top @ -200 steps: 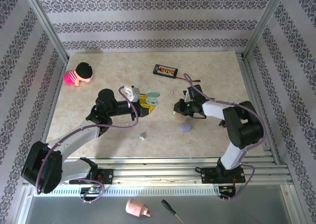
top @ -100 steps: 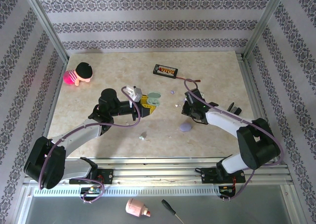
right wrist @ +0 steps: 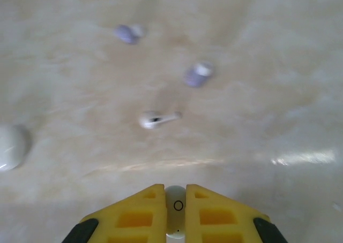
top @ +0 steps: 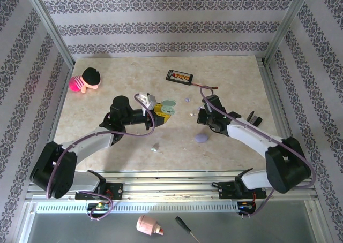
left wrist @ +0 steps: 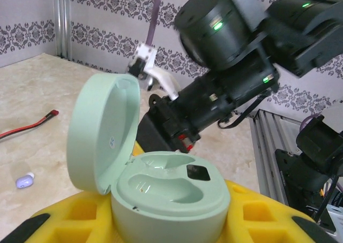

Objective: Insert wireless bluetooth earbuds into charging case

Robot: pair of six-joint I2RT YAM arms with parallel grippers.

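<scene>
The mint-green charging case [left wrist: 171,184] is cut off below by the left wrist picture's edge, and the right arm [left wrist: 236,66] behind the case is out of focus. The fingers [right wrist: 214,211] of the right gripper [right wrist: 175,190] half hide a whitish earbud [right wrist: 175,213] in a blurred view; from above, specks [top: 187,99] right of the case are too small to tell apart.

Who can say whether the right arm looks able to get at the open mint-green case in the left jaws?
Probably yes. The left gripper holds the case, lid tipped back, wells uncovered. The right gripper, shut on a white earbud, is close by; only loose earbuds lie between.
</scene>
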